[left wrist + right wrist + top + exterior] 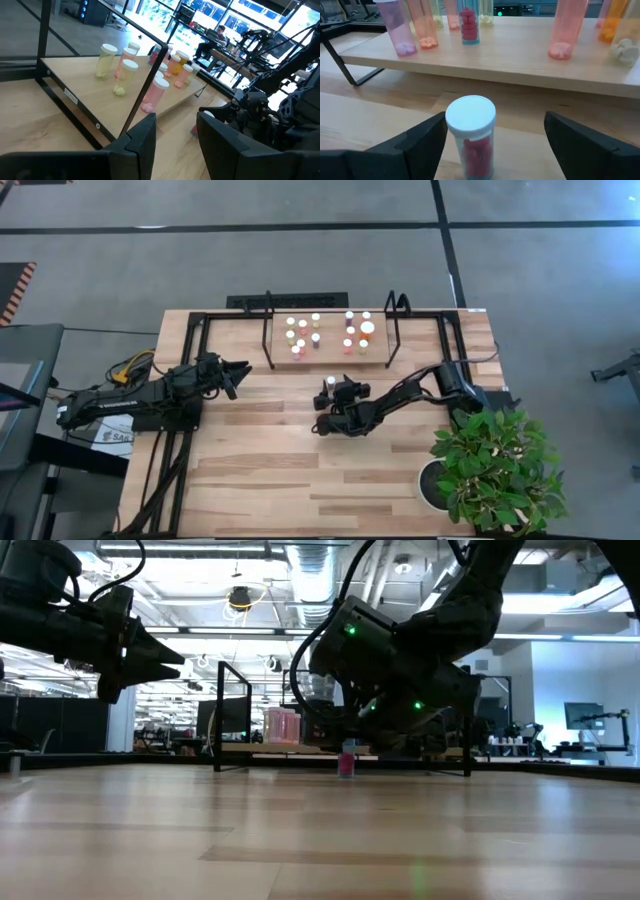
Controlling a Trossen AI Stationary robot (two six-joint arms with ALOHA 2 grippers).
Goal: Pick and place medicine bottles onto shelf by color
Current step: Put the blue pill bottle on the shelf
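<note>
A small bottle with a white cap and red contents [470, 135] stands upright on the table just in front of the shelf; it also shows in the high view [331, 381] and the low view [346, 762]. My right gripper [495, 125] is open, low over the table, with one finger on each side of this bottle and touching nothing [336, 388]. The shelf [330, 361] at the table's far side carries several upright white-capped bottles with pink, orange and yellowish bodies [127, 67]. My left gripper [175, 135] is open and empty, held above the table left of the shelf [240, 370].
The shelf's black tube frame and its two upright hoops [268, 330] [392, 330] stand around the bottles. A leafy plant in a white pot [495, 470] sits at the table's near right corner. Bare tabletop [300, 470] lies toward the near edge.
</note>
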